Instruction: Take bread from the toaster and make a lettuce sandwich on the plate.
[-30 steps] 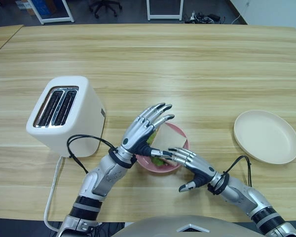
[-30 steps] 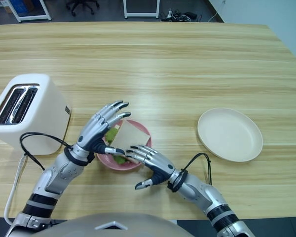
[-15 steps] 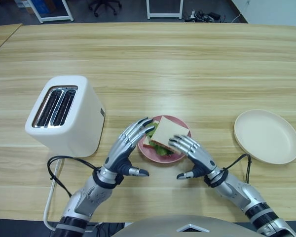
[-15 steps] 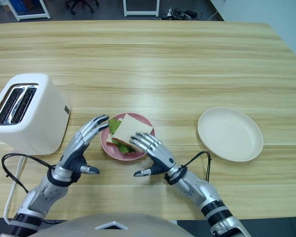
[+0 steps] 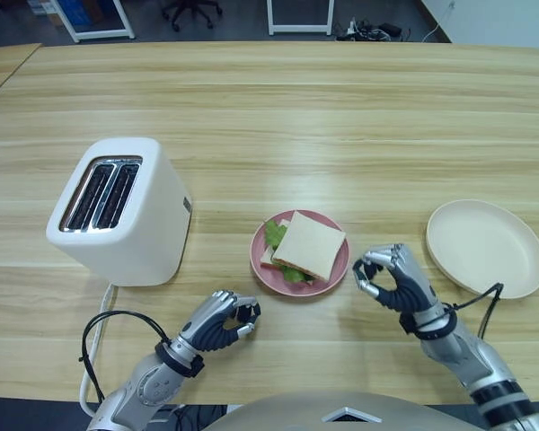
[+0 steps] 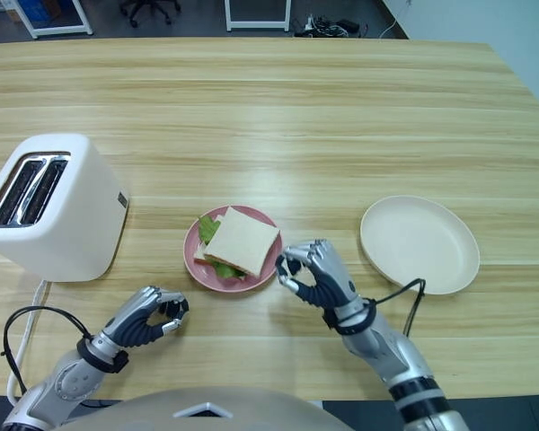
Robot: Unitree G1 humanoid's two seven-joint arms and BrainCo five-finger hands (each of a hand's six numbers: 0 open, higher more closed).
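Since the sandwich (image 5: 309,246) sits assembled on the plate (image 5: 338,269), the task looks done; left hand (image 5: 220,321) and right hand (image 5: 393,278), curled and empty, need only pull back.

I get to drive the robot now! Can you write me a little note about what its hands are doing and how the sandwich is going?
Left hand: fingers curled, holding nothing, near the table's front edge.
Right hand: fingers curled, holding nothing, just right of the pink plate.
Things: the sandwich lies on the pink plate, lettuce poking out under the top bread. Toaster stands to the left, cream plate to the right.
Done: sandwich built.
Left: probably nothing.
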